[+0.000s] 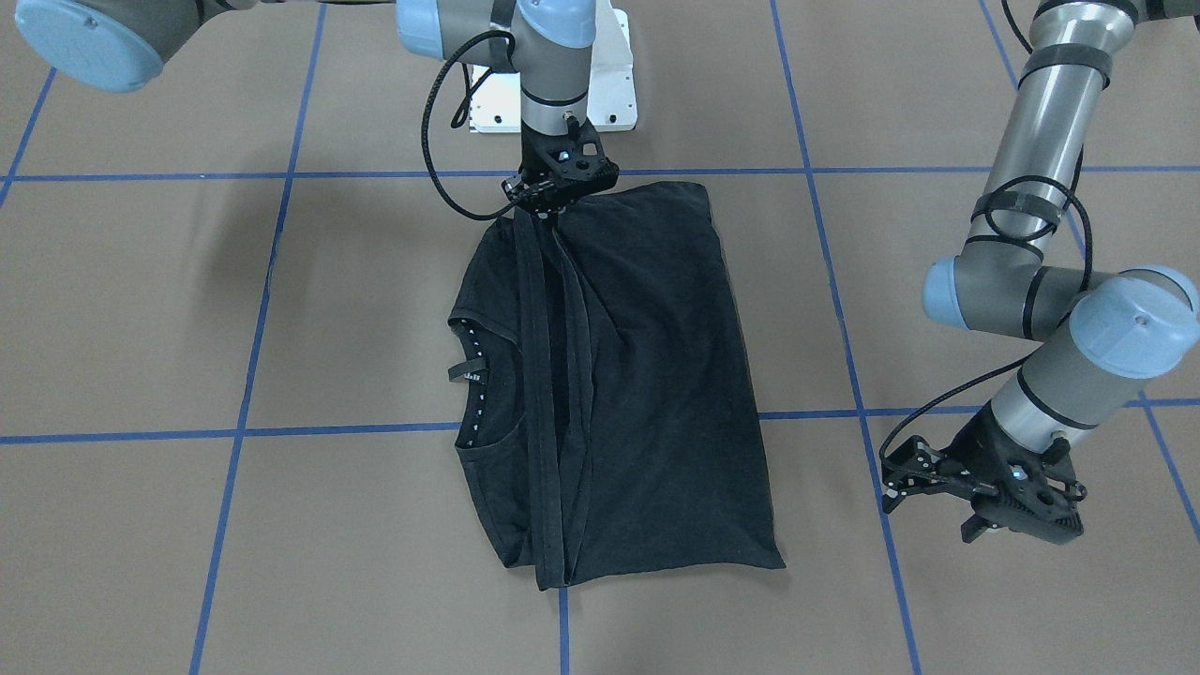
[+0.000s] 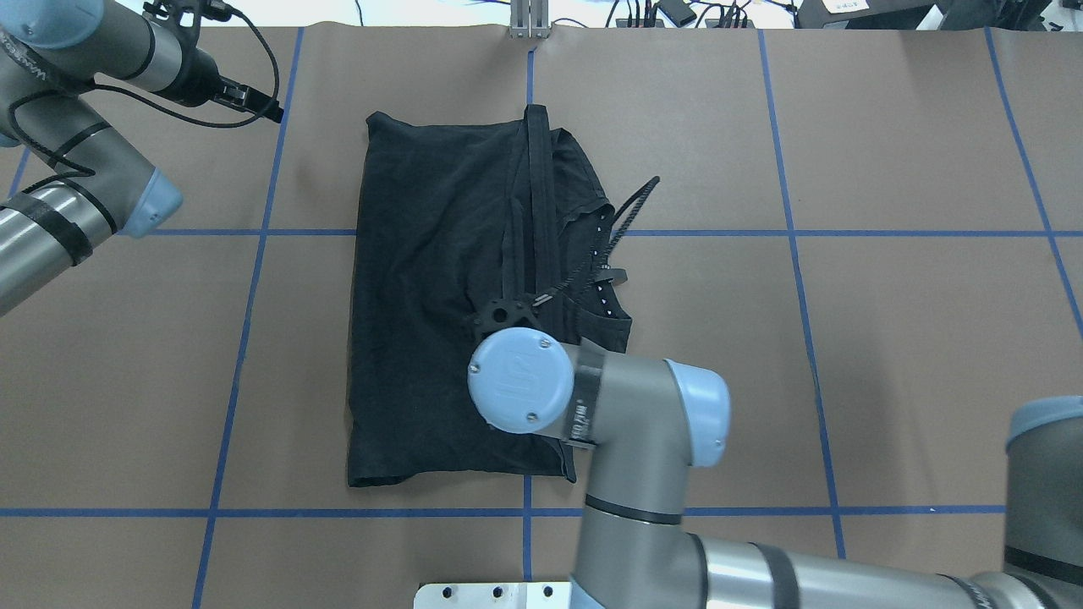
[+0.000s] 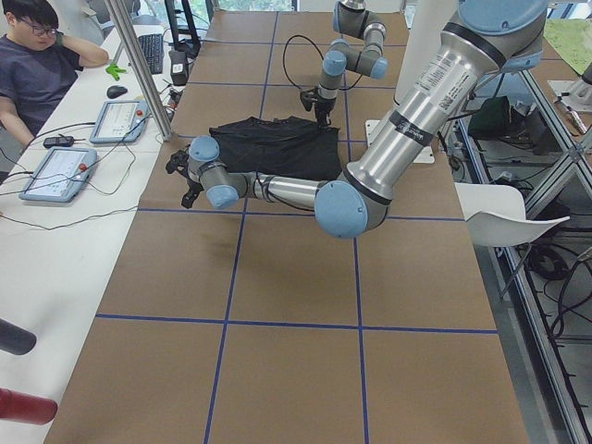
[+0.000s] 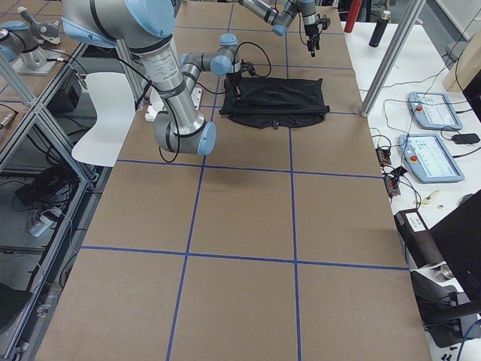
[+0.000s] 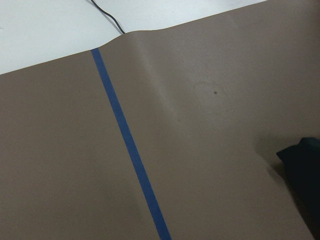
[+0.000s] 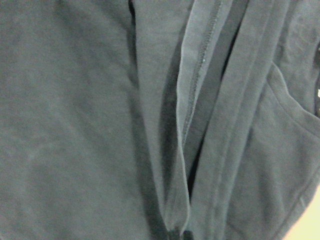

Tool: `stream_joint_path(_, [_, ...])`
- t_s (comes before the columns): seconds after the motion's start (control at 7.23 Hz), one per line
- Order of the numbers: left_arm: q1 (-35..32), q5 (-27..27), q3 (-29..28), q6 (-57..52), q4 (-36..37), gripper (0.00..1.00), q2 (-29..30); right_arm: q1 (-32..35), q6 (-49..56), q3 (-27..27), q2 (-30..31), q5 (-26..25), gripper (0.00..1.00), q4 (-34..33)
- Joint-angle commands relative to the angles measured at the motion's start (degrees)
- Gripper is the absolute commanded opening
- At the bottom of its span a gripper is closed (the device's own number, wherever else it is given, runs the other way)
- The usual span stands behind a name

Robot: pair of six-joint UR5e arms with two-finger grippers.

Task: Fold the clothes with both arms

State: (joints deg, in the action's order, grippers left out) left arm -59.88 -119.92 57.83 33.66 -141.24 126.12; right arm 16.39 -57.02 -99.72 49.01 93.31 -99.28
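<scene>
The black T-shirt lies folded lengthwise on the brown table, its collar with small white triangles on the view's left. My right gripper is at the shirt's edge nearest the robot base, shut on the hem bands, which run taut from it across the shirt. In the overhead view the right wrist covers that gripper above the T-shirt. The right wrist view is filled with black fabric. My left gripper hovers open and empty beside the shirt's far corner.
The white pedestal base stands behind the shirt. Blue tape lines grid the table. A person sits at a side desk with control tablets. Cables and metal posts line the far table edge.
</scene>
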Motion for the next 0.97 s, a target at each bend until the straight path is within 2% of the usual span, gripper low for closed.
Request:
stream_joint_path(0.0, [0.0, 0.0, 0.0, 0.0, 0.0, 1.0, 0.0, -0.9, -3.3, -9.3, 10.6, 0.2, 0.0, -0.3])
stream_joint_path(0.28, [0.0, 0.0, 0.3, 0.7, 0.0, 1.0, 0.0, -2.3, -7.9, -9.3, 11.5, 0.3, 0.0, 0.1])
stream_joint_path(0.42, [0.0, 0.0, 0.3, 0.8, 0.0, 1.0, 0.0, -2.3, -9.0, -9.4, 11.3, 0.3, 0.52, 0.1])
stream_joint_path(0.55, [0.0, 0.0, 0.3, 0.8, 0.0, 1.0, 0.1, -2.2, -9.3, -9.4, 10.9, 0.0, 0.99, 0.1])
stream_joint_path(0.83, [0.0, 0.0, 0.4, 1.1, 0.0, 1.0, 0.1, 2.5, -9.1, -9.4, 10.3, 1.3, 1.0, 0.1])
